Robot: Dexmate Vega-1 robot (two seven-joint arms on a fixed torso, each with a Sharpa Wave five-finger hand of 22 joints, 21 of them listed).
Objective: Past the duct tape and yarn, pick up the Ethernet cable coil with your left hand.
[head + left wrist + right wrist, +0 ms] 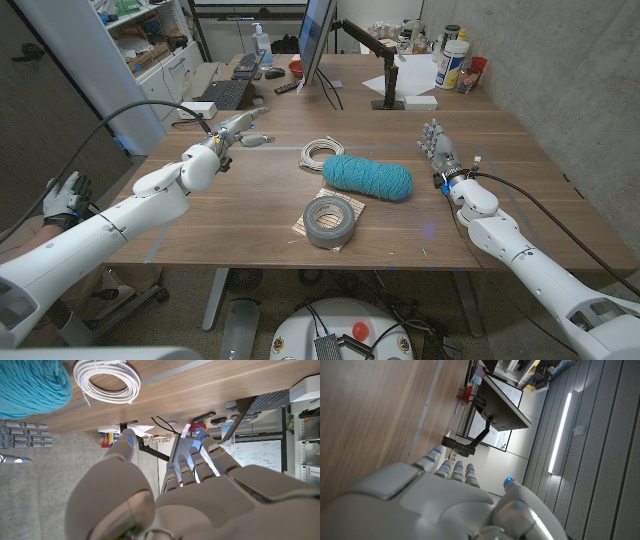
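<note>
- the cable coil (321, 153) lay flat on the table (250, 210), a loose round ring of white cord with no clear long axis; a short loose end stuck out at its rim on the side toward my left.
- in my left wrist view the coil (107, 380) showed smooth, glossy turns stacked on one another, with wood visible through the middle.
- the yarn (367, 178) was a fuzzy teal skein, oblong, its length running across the table, just beside the coil on the nearer side.
- the tape (333, 220) was a thick grey roll lying flat on a small pale slatted mat, nearer still, close to the yarn.
- my left hand (230, 130) hung over the table to the left of the coil, well apart from it, fingers (207, 455) stretched out straight and slightly apart, holding nothing.
- the coil lay beyond those fingertips, not touched.
- my right hand (437, 146) stood over the table's right side, fingers (455, 471) straight and side by side, empty, well apart from the yarn.
</note>
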